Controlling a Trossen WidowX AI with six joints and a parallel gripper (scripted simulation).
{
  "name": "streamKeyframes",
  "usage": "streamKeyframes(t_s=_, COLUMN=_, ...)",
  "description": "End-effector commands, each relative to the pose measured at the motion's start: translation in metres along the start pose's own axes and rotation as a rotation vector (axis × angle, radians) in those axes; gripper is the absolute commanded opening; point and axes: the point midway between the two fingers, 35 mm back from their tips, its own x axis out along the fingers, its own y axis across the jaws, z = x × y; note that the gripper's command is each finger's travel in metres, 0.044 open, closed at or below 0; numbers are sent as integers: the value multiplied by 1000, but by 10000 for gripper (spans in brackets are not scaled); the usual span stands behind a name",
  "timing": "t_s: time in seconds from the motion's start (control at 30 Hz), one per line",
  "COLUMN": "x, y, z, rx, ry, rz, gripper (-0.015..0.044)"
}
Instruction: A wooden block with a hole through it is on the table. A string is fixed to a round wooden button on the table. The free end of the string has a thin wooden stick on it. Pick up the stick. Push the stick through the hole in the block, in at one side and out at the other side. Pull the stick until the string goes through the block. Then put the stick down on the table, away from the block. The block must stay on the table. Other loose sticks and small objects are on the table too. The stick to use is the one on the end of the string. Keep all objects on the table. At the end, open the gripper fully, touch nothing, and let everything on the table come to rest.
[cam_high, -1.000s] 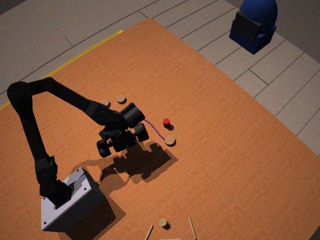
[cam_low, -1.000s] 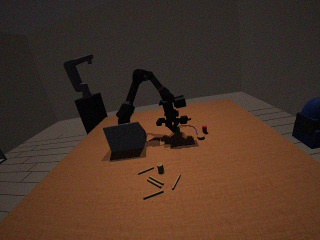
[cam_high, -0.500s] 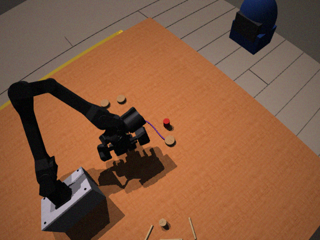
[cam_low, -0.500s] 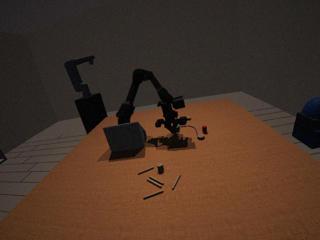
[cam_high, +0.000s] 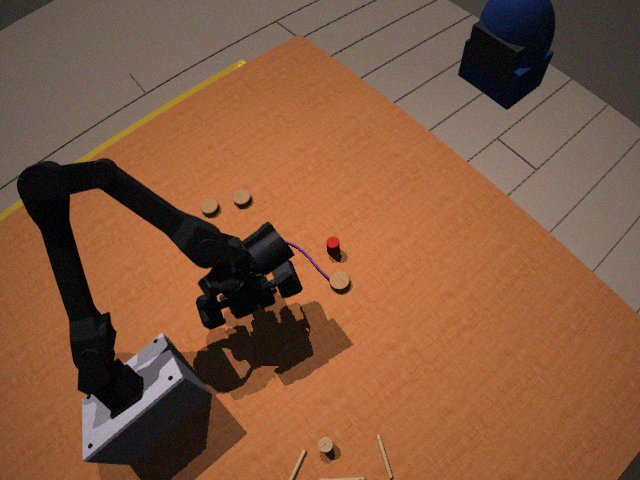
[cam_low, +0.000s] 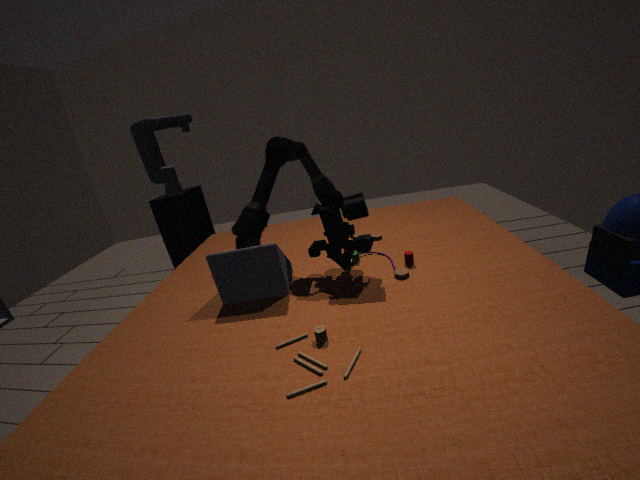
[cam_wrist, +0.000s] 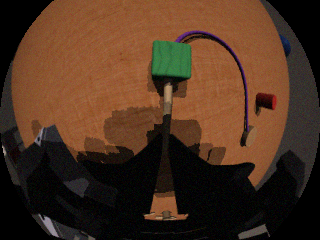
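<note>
Orange, fine-grained tabletop (cam_high: 423, 320) (cam_low: 439, 403) (cam_wrist: 75, 60); claw (cam_high: 253, 304) (cam_low: 348, 268) (cam_wrist: 166, 138) clamped on the stick (cam_wrist: 168, 97), pale, thin, round, jutting from the block's near side; green, squarish, faintly grained block (cam_low: 355, 256) (cam_wrist: 171, 60); purple string (cam_high: 310, 257) (cam_low: 382, 253) (cam_wrist: 240, 67) arching from its far side; pale round button (cam_high: 339, 280) (cam_low: 401, 274) (cam_wrist: 251, 136) beyond.

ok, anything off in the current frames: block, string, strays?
Nothing stands out. The green block sits upright on the table, the purple string arcs untangled to its button, and the red cylinder stands.
</note>
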Motion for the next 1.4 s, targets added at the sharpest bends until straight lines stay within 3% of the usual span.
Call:
streamKeyframes(t_s=0.0, x=1, y=2, z=-7, rx=10, ry=9, rz=1, gripper=0)
streamKeyframes(t_s=1.37, x=-5, y=6, z=-44, rx=63, ry=16, rz=-51, gripper=0)
